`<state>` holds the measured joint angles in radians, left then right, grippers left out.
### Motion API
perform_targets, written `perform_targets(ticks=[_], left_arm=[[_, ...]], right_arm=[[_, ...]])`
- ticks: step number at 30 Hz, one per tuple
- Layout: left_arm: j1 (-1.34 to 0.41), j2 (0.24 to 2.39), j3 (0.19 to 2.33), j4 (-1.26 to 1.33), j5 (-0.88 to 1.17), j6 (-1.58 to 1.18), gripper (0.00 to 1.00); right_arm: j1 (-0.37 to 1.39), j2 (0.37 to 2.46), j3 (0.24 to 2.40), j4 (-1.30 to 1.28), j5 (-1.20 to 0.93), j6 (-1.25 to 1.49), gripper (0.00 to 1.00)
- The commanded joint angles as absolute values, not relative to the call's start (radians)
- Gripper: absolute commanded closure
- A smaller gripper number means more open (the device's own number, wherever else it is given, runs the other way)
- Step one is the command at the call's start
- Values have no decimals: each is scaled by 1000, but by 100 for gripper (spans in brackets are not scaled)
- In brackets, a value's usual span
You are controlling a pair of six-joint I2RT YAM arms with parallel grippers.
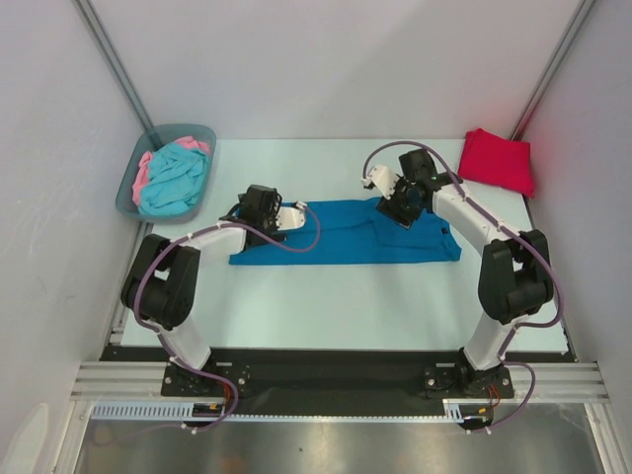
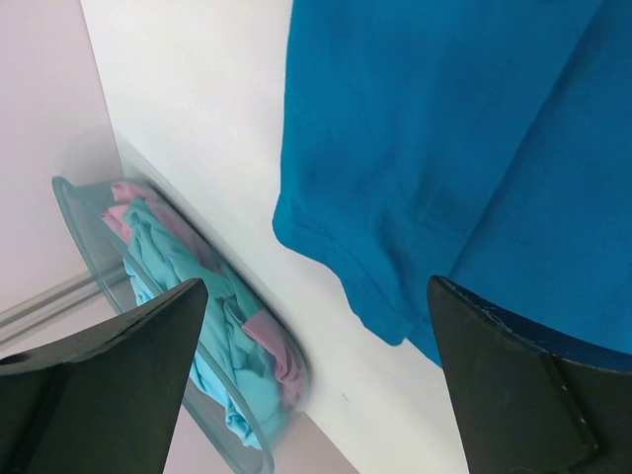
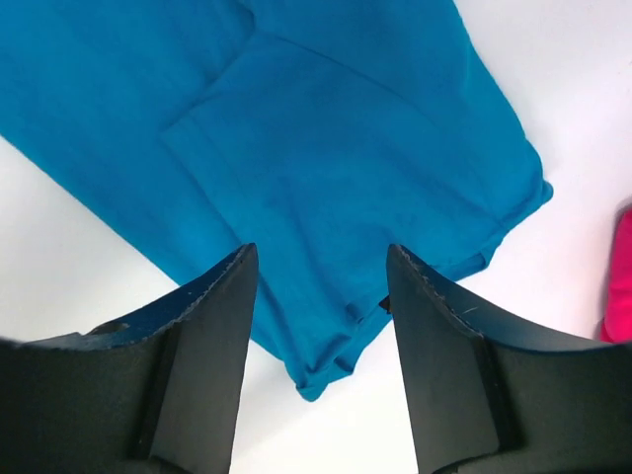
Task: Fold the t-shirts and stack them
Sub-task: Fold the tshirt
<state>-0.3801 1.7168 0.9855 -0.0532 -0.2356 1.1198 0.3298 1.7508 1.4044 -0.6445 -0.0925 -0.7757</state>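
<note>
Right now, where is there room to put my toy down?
Free: the white table strip between the deep blue cloth shirt and the arm bases; also the far edge between grey-blue plastic bin and folded red shirt. Crowded: the middle.

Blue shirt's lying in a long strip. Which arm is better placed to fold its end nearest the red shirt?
Right. The right claw hangs over that half of the blue shirt, jaws parted, nearer the red shirt. The left claw sits at the opposite end, by the bin.
</note>
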Motion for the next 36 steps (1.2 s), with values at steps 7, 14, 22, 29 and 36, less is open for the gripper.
perform_targets(ticks=[7,14,22,29,36], left_arm=[[-371,1600,936,-18,-242,1137,0],[-373,1526,853,-23,-192,1215,0],[-359,1456,755,-12,-91,1397,0],[-334,1411,650,-46,27,1586,0],[-322,1456,704,-150,64,1623,0]], right_arm=[[368,1668,1333,-743,-63,-887,40],[387,1594,1226,-758,-18,-954,39],[390,1549,1135,-759,29,-1037,39],[391,1503,1065,-768,46,-1098,39],[391,1476,1020,-765,67,-1129,40]])
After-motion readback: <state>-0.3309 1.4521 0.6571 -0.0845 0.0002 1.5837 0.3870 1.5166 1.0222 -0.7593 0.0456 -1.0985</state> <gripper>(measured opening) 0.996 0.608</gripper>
